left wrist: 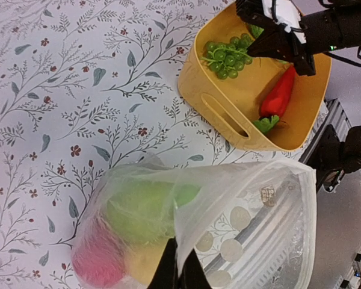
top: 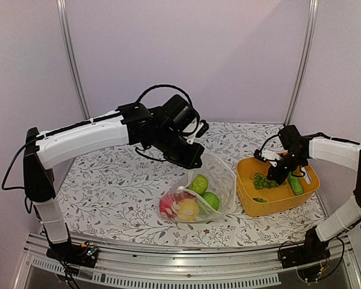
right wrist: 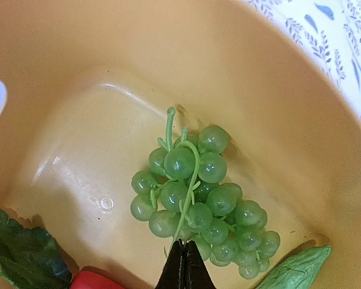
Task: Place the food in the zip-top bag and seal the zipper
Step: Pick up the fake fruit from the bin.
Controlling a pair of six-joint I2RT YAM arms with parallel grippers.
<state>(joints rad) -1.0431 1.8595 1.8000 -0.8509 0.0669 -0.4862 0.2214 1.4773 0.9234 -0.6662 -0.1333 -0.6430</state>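
My right fingers (right wrist: 177, 272) are pressed together at the lower end of the stem (right wrist: 193, 161) of the grapes (right wrist: 219, 208), nipping it as far as I can judge. The bunch lies on the floor of the tub (right wrist: 78, 72). It looks light, rubbery and knobbly. I judge the stem the surest hold, since the round berries would likely slip. My left fingers (left wrist: 168, 271) are closed on the rim of the bag (left wrist: 246, 198), holding its mouth up off the bench (left wrist: 60, 90). That film looks thin, limp and slick, so a rim pinch suits it. Fruit (top: 198, 184) already sits inside.
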